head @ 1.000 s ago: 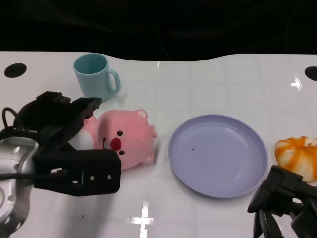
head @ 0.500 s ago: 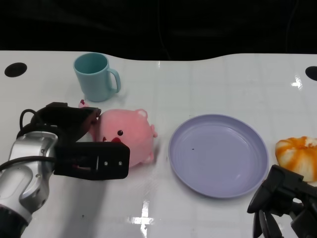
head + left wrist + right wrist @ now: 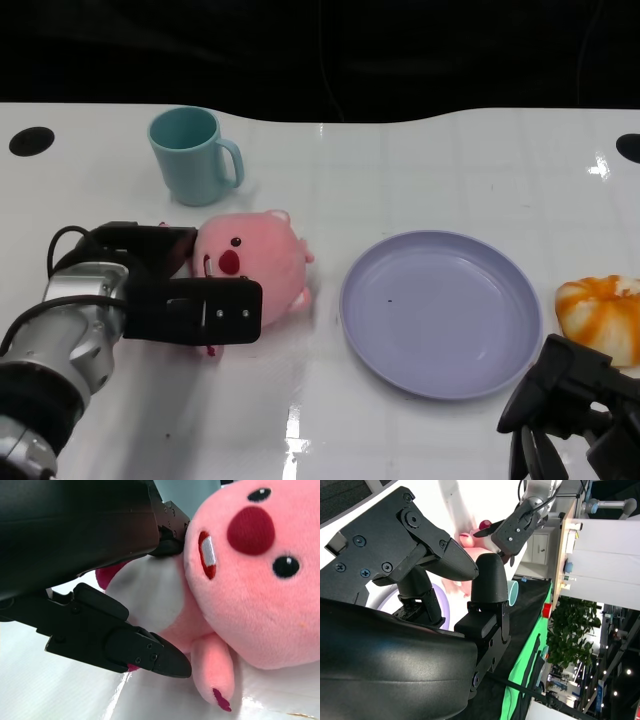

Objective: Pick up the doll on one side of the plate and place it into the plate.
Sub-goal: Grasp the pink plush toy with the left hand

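Head view: left hand straddles the pink doll, open fingers on both sides, not yet grasping it; doll sits on the table, left of the purple plate. Right hand idles empty, fingers closed, near the plate.

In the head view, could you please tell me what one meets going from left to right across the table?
Left hand → pink doll → purple plate → orange-and-white toy. I leave out the teal mug, which sits above the hand and doll, and the right hand, which lies under the plate's edge and the toy.
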Controlling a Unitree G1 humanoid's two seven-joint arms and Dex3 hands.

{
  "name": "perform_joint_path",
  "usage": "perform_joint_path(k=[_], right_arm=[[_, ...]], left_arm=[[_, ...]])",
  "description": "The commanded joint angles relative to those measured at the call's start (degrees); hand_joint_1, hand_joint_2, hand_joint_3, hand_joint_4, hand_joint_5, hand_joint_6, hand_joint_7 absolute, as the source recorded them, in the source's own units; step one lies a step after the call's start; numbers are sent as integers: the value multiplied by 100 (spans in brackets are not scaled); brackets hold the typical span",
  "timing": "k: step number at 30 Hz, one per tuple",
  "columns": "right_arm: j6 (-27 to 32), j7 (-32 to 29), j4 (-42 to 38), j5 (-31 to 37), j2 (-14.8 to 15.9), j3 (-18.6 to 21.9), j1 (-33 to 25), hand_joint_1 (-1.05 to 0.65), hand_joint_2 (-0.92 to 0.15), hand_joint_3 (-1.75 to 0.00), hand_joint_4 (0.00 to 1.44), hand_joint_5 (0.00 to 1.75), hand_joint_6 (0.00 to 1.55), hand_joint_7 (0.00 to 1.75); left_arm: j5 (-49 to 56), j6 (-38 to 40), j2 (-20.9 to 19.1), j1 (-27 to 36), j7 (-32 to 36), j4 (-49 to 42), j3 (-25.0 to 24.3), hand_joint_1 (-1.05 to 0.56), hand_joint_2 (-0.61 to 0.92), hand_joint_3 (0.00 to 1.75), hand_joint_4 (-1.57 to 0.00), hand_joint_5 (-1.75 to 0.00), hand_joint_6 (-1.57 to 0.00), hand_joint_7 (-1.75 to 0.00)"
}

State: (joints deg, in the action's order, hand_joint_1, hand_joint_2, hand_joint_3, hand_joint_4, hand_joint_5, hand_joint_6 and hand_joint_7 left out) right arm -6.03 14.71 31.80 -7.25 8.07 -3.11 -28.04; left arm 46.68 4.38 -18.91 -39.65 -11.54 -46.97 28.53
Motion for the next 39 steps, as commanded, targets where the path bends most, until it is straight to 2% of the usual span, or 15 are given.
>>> perform_joint_path(k=[1,7,10,12,13,17,18,19,21,22,24,25,27,31,39], right_arm=[[-37,-10,46,-21,37,19,-20,-22,-42,-144,69,175,60,152],[-40,-37,7,27,20,8,-18,-23,-41,-144,70,175,61,152],[5,-70,20,14,-22,-28,-28,-21,-41,-145,70,175,60,152],[-9,-87,8,-16,-52,-39,-5,-20,-41,-145,69,175,60,152],[-9,-94,4,-24,-64,-39,8,-19,-41,-145,69,175,60,152],[-3,-74,-8,-60,-49,10,49,-18,-40,-148,70,175,60,152],[4,-74,-7,-63,-44,14,48,-19,-40,-148,71,175,60,151],[36,-70,8,-87,-43,10,39,-19,-40,-148,71,175,59,151],[35,-59,3,-101,-47,-10,28,-19,-40,-147,70,175,59,151],[27,-58,-2,-98,-49,-18,26,-19,-40,-148,70,175,60,151],[-34,-55,-37,-68,-54,-31,41,-18,-40,-148,70,175,60,152],[-81,-60,-78,-48,-64,-34,65,-18,-40,-149,70,175,60,152],[-81,-85,-109,-25,-84,-46,95,-18,-40,-149,70,175,60,152],[10,-113,-110,-28,-104,-77,92,-19,-40,-148,71,175,60,151],[-185,-51,-205,-55,-67,-44,65,-17,-39,-148,71,175,61,152]], left_arm=[[-45,-167,107,-31,12,-513,189,-68,92,4,-17,-14,-29,-3],[-183,-355,308,-176,162,-1162,268,-59,92,9,-36,-12,-50,-5],[-380,-554,336,-209,307,-1394,199,-45,92,9,-61,-15,-74,-7],[-447,-757,319,-216,480,-1529,189,-32,92,8,-85,-36,-94,-6],[-469,-849,308,-216,568,-1580,194,-28,92,7,-87,-47,-102,-6],[-489,-1194,237,-181,971,-1710,221,-25,91,2,-88,-68,-124,-10],[-460,-1249,225,-175,1098,-1738,245,-24,91,1,-84,-104,-131,-14],[-425,-1299,215,-156,1292,-1749,268,-24,91,1,-81,-124,-133,-16],[-459,-1370,232,-118,1607,-1773,238,-23,92,21,-78,-153,-124,-22],[-495,-1404,238,-107,1701,-1785,216,-23,92,29,-76,-163,-107,-58],[-560,-1547,216,-79,1915,-1781,169,-21,92,39,-75,-172,-80,-112],[-560,-1620,188,-65,2088,-1756,157,-21,92,41,-75,-173,-76,-121],[-543,-1721,124,-42,2437,-1695,147,-19,87,42,-79,-174,-64,-162],[-577,-1922,-9,24,2792,-1592,94,-18,85,51,-84,-175,-64,-174],[-899,-2162,-283,534,3006,-791,-306,-17,53,105,-91,-175,-73,-175]])
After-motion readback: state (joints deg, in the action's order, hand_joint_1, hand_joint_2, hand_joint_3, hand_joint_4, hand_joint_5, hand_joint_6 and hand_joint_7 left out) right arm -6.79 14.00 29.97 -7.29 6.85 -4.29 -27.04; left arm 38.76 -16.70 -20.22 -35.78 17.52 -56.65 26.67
